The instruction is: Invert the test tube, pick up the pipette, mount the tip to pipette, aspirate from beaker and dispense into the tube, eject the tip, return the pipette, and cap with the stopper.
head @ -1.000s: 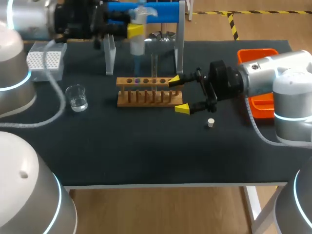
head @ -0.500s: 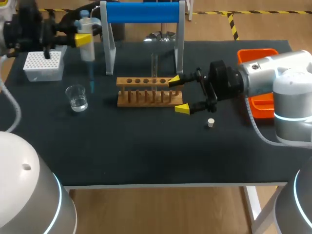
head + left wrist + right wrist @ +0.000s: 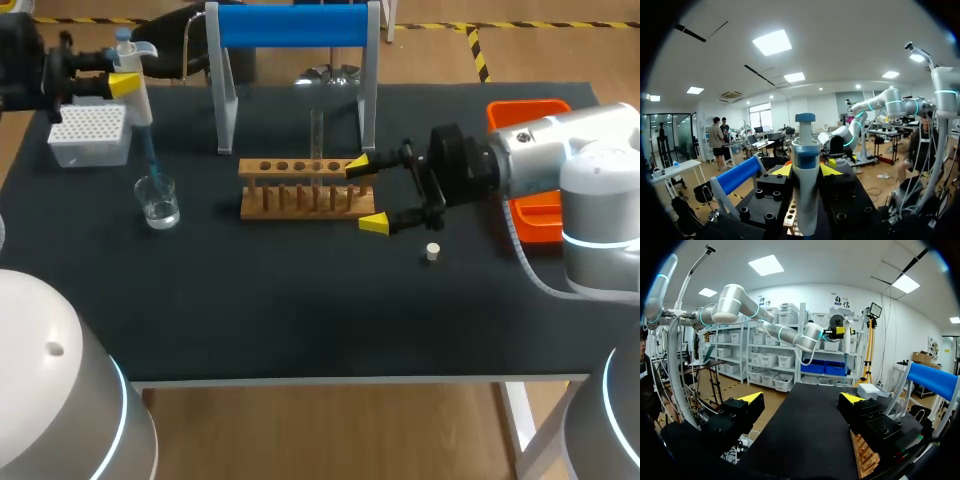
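Note:
My left gripper (image 3: 124, 84) is shut on the white pipette (image 3: 138, 92) at the back left. The pipette's blue tip (image 3: 150, 157) slants down to the mouth of the glass beaker (image 3: 158, 201). In the left wrist view the pipette (image 3: 805, 186) stands upright between the yellow fingertips of that gripper (image 3: 806, 172). A test tube (image 3: 317, 138) stands in the wooden rack (image 3: 305, 188). At the rack's right end my right gripper (image 3: 366, 195) hangs open and empty, as the right wrist view (image 3: 801, 400) also shows. The small white stopper (image 3: 432, 251) lies on the mat to its right.
The white tip box (image 3: 90, 133) sits at the back left, just behind the beaker. The blue-topped pipette stand (image 3: 292, 25) rises behind the rack. An orange tray (image 3: 540, 215) lies at the right edge, partly under my right arm.
My left arm has carried the pipette from the blue stand leftward, toward the tip box, until its tip is over the beaker. The right arm has kept still.

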`<state>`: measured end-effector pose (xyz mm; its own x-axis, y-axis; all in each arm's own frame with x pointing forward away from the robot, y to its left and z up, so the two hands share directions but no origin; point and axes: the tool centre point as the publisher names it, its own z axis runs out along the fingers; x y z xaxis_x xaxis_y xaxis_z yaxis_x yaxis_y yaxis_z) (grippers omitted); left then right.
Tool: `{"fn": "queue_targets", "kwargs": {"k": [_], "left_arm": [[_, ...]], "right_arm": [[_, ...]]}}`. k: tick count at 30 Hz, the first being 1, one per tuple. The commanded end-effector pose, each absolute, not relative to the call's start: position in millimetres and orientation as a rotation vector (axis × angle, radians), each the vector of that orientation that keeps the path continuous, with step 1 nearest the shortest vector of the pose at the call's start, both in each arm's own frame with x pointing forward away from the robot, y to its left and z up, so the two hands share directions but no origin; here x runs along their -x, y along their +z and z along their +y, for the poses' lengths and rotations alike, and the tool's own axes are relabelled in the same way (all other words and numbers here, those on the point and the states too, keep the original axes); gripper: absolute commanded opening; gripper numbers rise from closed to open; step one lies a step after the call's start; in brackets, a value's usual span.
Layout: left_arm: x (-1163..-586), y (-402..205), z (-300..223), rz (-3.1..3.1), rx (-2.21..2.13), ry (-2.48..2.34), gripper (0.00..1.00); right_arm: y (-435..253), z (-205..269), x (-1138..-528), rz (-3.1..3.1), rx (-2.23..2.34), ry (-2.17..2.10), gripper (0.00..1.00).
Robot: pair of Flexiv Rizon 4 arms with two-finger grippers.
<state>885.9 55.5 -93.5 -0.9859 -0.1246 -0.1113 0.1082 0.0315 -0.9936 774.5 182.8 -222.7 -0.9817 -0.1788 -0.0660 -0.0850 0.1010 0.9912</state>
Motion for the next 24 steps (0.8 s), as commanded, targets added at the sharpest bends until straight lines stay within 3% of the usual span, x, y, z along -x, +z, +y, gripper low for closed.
{"fn": "queue_targets", "kwargs": {"k": [1,24], "left_arm": [[-901,-99,64,2.148,-0.033,-2.11,0.0],[-911,-103,69,2.153,-0.014,-2.126,0.0]], "right_arm": [[-222,182,-774,-2.279,-0.273,-2.04,1.0],[-222,182,-774,-2.279,-0.273,-2.04,1.0]]}}
